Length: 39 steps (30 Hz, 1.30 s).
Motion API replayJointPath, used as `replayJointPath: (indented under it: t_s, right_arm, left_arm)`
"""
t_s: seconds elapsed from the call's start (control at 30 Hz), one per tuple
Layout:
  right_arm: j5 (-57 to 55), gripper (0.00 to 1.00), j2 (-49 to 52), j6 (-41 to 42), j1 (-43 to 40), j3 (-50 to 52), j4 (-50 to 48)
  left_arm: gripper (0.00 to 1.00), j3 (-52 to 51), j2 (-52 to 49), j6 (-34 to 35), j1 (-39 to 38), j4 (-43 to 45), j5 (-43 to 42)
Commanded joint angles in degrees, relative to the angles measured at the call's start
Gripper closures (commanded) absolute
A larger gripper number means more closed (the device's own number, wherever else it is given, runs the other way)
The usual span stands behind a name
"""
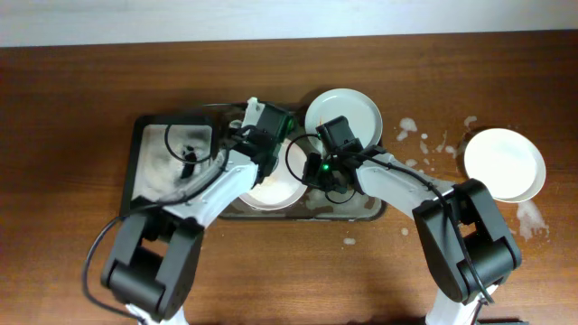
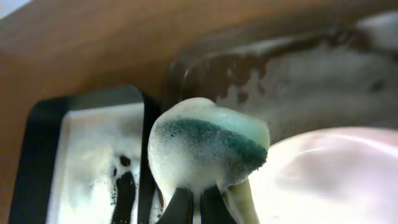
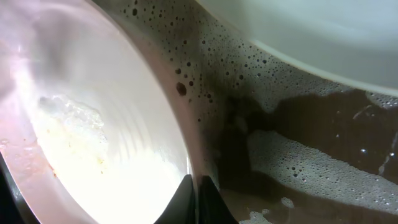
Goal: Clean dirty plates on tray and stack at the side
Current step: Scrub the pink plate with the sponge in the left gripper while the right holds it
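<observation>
Green foamy sponge (image 2: pixel 208 146), pinched in left gripper (image 2: pixel 196 208), hovers just left of tray's (image 3: pixel 311 118) plate (image 3: pixel 93 124); right gripper (image 3: pixel 196 200) pinches its right rim.

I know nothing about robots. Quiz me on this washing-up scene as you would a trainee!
1. How many plates does the overhead view show?
2. True or false: the left jaws hold a dry yellow cloth.
3. The lone plate off the tray lies: A) to the tray's right, B) to its left, C) on the sponge.

Key: 1. Three. 2. False: they hold a foamy green sponge. 3. A.
</observation>
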<state>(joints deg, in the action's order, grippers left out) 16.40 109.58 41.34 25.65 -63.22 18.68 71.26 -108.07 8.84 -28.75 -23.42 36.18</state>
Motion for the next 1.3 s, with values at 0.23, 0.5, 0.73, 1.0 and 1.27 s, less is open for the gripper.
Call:
replayJointPath:
  t_s: [0.23, 0.5, 0.73, 1.0, 1.27]
  right_arm:
    - [-1.6, 0.96, 0.2, -0.7, -0.3, -0.1, 0.8]
    - [-1.6, 0.96, 0.2, -0.7, -0.3, -0.1, 1.0]
    - [-1.6, 0.96, 0.2, -0.7, -0.3, -0.1, 1.4]
    - [-1.6, 0.96, 0.2, -0.7, -0.3, -0.1, 1.4]
    - [-1.6, 0.96, 0.2, -0.7, -0.3, -0.1, 1.4]
  left_arm:
    - [1.00, -1.1, 2.4, -16.1, 0.0, -6.8, -39.8]
    - [1.00, -1.1, -3.5, -17.5, 0.0, -4.1, -42.8]
    - [0.99, -1.2, -6.0, -14.0, 8.2, -5.9, -42.4]
    - [0.99, 5.2, -5.8, -13.0, 12.1, -7.8, -39.4]
    - [1.00, 28.7, -5.7, -11.6, 10.2, -29.0, -33.1]
